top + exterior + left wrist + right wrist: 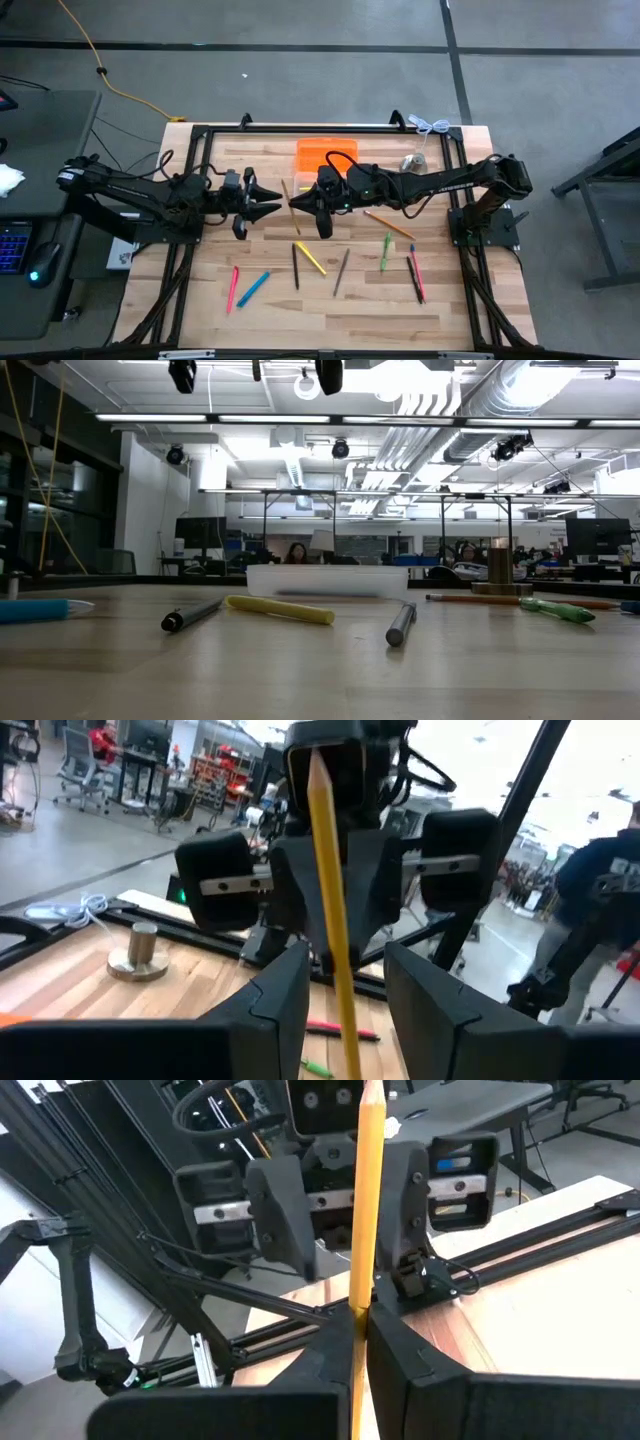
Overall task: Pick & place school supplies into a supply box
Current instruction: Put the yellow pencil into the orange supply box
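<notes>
Two grippers meet nose to nose above the middle of the wooden table in the high view, but from up there you can barely make out what's between them. The wrist views sort it out: the right gripper is clamped tight on a yellow-orange pencil, a long straight hexagonal-looking stick standing up between its pinched fingers. From the left wrist, that same pencil runs across the gap between the spread fingers of the left gripper, which is open and doesn't seem to be squeezing it.

The low view misses the arms almost entirely but gives the best look at the clear box, a shallow see-through plastic tray sitting on the table toward the far side. In front of it lie a fat yellow marker, a dark pen and a grey pen. A green marker is off to one side.

Overhead shows more loose supplies along the near half: pink pen, blue marker, plus an orange lid by the far rail and a small metal bell
</notes>
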